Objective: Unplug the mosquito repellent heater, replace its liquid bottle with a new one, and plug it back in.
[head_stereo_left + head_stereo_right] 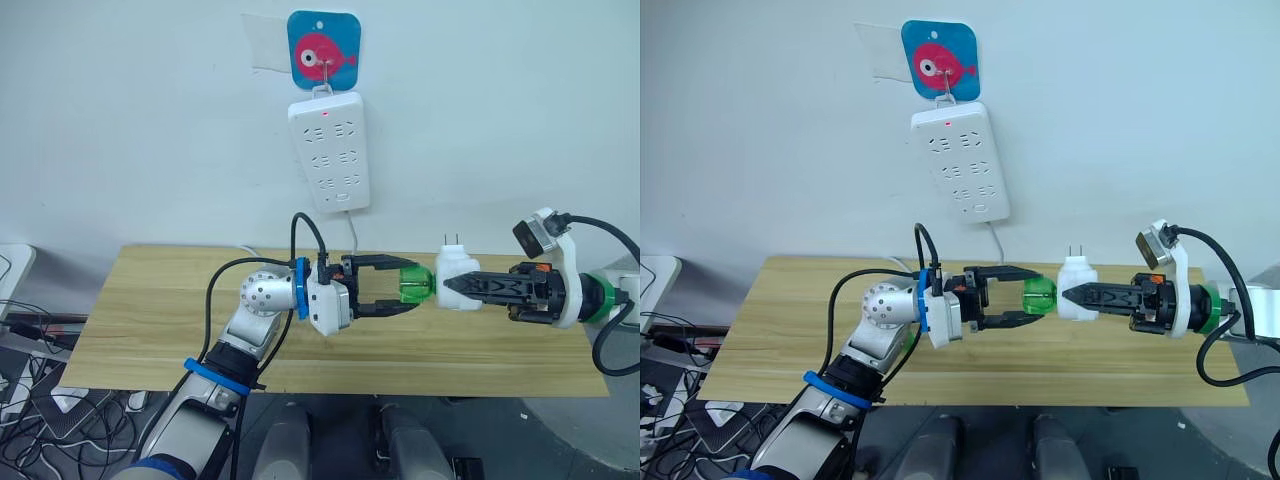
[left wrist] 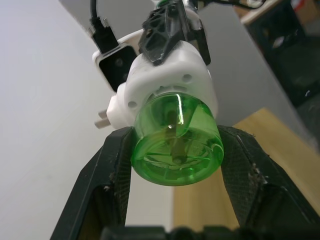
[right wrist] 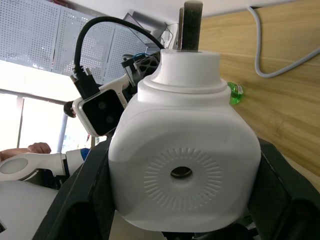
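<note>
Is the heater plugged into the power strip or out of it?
Out. The right gripper holds the heater above the table, prongs bare, away from the wall-hung power strip.

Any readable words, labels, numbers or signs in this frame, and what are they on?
No legible text anywhere.
Wall hook plate: a pink fish picture, no words.
Power strip: a red indicator light; any markings too small to read.
Heater and green bottle: no label visible.
</note>
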`<control>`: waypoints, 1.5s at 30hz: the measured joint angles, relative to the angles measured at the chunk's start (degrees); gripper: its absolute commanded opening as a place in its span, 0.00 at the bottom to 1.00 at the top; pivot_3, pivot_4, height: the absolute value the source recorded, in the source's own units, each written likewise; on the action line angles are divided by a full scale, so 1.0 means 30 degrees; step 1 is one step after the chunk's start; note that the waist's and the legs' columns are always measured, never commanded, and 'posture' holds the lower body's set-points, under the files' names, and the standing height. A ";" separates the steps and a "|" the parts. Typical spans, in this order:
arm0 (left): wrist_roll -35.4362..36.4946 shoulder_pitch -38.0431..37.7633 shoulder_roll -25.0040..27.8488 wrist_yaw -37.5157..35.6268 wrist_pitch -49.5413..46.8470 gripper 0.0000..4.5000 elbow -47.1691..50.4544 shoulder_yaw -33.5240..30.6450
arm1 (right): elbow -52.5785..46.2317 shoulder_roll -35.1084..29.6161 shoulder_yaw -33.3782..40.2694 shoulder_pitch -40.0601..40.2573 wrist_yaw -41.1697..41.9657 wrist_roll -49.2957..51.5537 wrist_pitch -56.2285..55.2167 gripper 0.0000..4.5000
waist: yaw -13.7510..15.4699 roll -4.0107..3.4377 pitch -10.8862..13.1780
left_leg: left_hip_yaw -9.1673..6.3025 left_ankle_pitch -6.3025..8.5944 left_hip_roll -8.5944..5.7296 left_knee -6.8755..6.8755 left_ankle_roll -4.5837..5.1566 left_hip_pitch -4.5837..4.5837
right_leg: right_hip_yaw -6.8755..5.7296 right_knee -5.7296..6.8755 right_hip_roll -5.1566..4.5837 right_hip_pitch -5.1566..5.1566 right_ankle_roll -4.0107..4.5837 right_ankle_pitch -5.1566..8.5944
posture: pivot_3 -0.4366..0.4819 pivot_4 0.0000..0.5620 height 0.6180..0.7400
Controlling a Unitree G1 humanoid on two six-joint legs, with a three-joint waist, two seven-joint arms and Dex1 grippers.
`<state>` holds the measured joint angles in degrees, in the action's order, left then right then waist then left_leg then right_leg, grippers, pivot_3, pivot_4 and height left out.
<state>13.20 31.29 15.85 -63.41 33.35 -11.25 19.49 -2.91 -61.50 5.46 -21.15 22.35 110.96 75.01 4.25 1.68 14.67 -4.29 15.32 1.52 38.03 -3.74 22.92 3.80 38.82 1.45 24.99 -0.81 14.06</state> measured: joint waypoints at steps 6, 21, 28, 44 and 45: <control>1.0787 0.1775 0.2566 -0.0179 -2.2116 0.50 0.3616 0.0332 | -0.0598 -0.0381 -0.0067 -0.0132 0.0499 -0.0863 0.0430 0.66 | -0.0349 0.0004 0.0122 | -0.0102 -0.0003 0.0024 0.0008 0.0005 0.0017 | -0.0093 0.0017 0.0038 0.0000 -0.0102 0.0063 | 0.66 0.48 1.00; 1.6136 0.3920 0.2140 0.2152 -3.6973 0.99 -0.0179 -0.3672 | -0.1363 -0.0595 -0.0302 0.0176 0.1088 -0.0816 0.0488 0.66 | -0.0950 0.0002 0.0179 | -0.0089 -0.0002 0.0031 -0.0019 0.0004 0.0017 | -0.0080 0.0030 0.0049 0.0027 -0.0096 0.0067 | 0.66 0.44 1.00; 1.4700 0.3429 0.3925 0.1165 -3.4888 0.99 0.2326 -0.4414 | -0.0744 -0.1049 0.0574 0.1400 0.0546 0.0017 -0.0328 0.66 | -0.0943 0.0001 0.0178 | -0.0062 -0.0003 0.0017 -0.0025 0.0001 0.0021 | -0.0060 0.0016 0.0010 0.0028 -0.0096 0.0067 | 0.67 0.43 1.00; -0.0187 -0.1169 0.0732 -0.2378 0.3322 0.99 0.1008 -0.2683 | 0.0143 0.0400 0.0919 0.0674 0.0358 0.0028 -0.0388 0.66 | 0.0040 -0.0007 0.0173 | 0.0058 -0.0006 -0.0017 0.0014 -0.0001 0.0020 | 0.0066 -0.0049 -0.0027 0.0019 -0.0038 -0.0020 | 0.67 0.43 1.00; -0.0432 -0.0784 0.0541 -0.2284 0.4480 0.99 0.0266 -0.2667 | 0.0111 0.0452 0.0907 0.0656 0.0359 0.0027 -0.0318 0.66 | 0.0114 -0.0007 0.0173 | 0.0058 -0.0005 -0.0020 0.0014 -0.0001 0.0026 | 0.0062 -0.0059 -0.0028 0.0018 -0.0041 -0.0023 | 0.67 0.44 1.00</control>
<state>11.90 28.94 17.47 -70.26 46.79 -10.45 11.49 -2.58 -60.14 8.18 -19.18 23.43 111.05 74.06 4.59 1.66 15.19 -4.12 15.31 1.46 38.07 -3.74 23.00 3.99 38.64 1.37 25.04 -0.93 14.00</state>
